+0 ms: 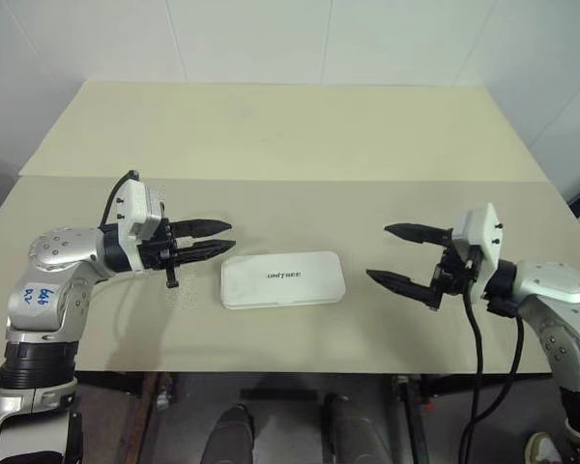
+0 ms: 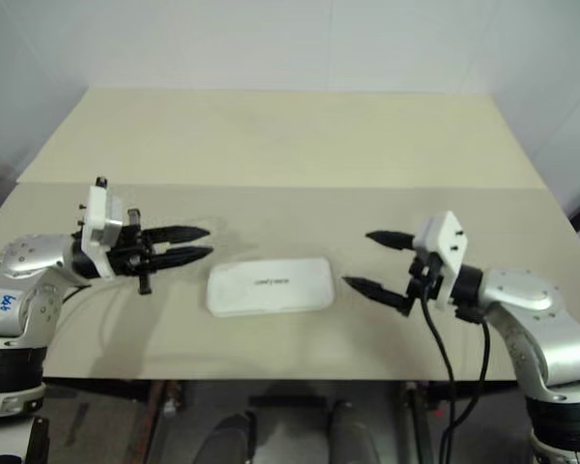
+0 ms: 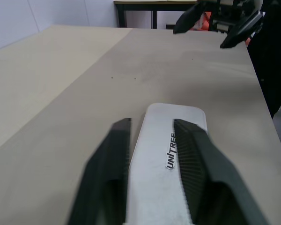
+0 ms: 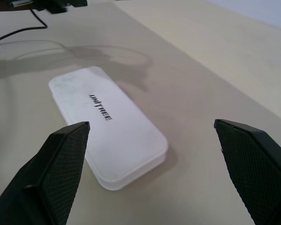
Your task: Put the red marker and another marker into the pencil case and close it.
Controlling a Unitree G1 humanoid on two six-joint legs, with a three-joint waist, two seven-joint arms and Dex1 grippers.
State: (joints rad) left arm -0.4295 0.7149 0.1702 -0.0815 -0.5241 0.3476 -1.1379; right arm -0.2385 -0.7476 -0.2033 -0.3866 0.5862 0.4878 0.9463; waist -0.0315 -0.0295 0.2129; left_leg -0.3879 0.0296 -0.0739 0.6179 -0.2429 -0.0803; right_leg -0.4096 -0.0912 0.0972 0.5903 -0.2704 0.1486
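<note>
Left claw (image 1: 216, 237) just beside closed pencil case (image 1: 282, 279)

Bare table (image 1: 271, 135) all round — just the shut pencil case (image 1: 282, 279) between both hands.

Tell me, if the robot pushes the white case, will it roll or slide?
The case lies flat with its lid shut, so it would probably slide, not roll. Its shell looks smooth and stiff, so it likely won't bend, but fingers might slip on it.
</note>
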